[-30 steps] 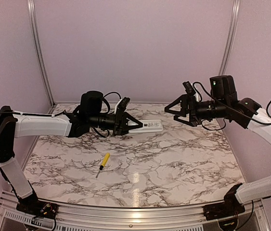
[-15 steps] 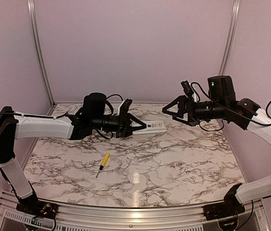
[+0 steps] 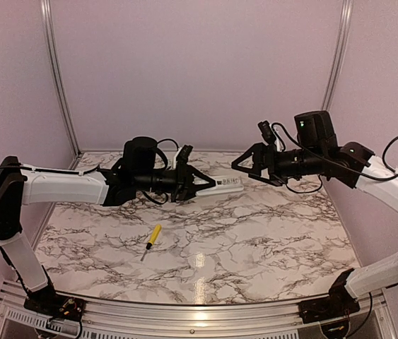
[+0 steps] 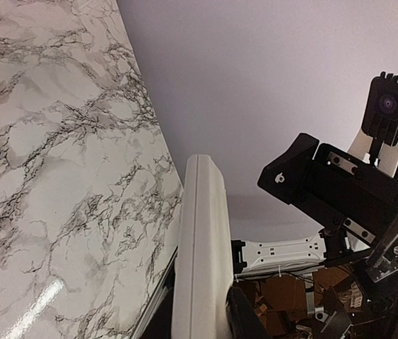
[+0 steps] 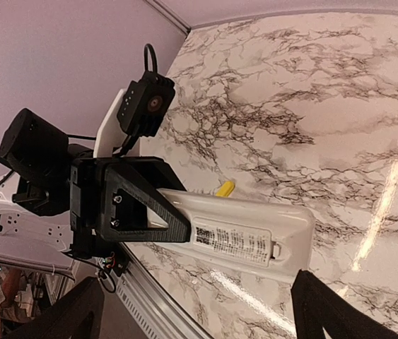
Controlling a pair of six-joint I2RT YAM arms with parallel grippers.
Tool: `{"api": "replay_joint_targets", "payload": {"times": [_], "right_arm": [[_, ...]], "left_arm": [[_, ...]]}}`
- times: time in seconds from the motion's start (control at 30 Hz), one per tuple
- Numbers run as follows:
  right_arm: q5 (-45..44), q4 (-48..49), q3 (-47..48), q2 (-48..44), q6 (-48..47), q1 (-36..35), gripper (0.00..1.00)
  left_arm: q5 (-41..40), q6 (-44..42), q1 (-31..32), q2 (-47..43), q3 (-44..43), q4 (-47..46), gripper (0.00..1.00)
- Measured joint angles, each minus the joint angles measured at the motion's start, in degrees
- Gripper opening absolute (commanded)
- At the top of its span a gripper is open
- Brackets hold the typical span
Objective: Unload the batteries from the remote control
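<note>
remote control (image 3: 225, 185) clamped by left gripper (image 3: 206, 186) above bench's (image 3: 269, 240) far edge | right gripper (image 3: 244, 169) spread wide, nothing held | back cover (image 5: 241, 244) best slid off squarely, remote kept steady

The left arm (image 3: 61, 185) and right arm (image 3: 391, 185) have white shells, black joints and looping black cables (image 3: 165, 140). The left pincer (image 3: 211, 186) and right pincer (image 3: 237, 171) are black triangular frames.
</note>
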State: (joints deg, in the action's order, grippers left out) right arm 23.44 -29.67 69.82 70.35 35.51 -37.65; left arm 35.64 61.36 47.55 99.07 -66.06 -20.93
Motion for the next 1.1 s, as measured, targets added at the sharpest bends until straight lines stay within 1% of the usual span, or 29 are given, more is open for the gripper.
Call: {"api": "replay_joint_targets", "payload": {"times": [0.3, 0.57, 1.1], "right_arm": [[-0.7, -0.8, 1.2, 1.2, -0.2, -0.2, 0.89], [-1.3, -0.7, 1.3, 2.1, -0.2, -0.7, 0.88], [-2.6, 0.5, 1.3, 4.0, -0.3, -0.7, 0.88]], "left_arm": [[-0.3, 0.2, 0.2, 0.6, -0.9, 0.3, 0.00], [-0.3, 0.1, 0.3, 2.3, -3.5, 0.5, 0.00], [-0.1, 0.0, 0.9, 3.2, -4.3, 0.7, 0.00]]}}
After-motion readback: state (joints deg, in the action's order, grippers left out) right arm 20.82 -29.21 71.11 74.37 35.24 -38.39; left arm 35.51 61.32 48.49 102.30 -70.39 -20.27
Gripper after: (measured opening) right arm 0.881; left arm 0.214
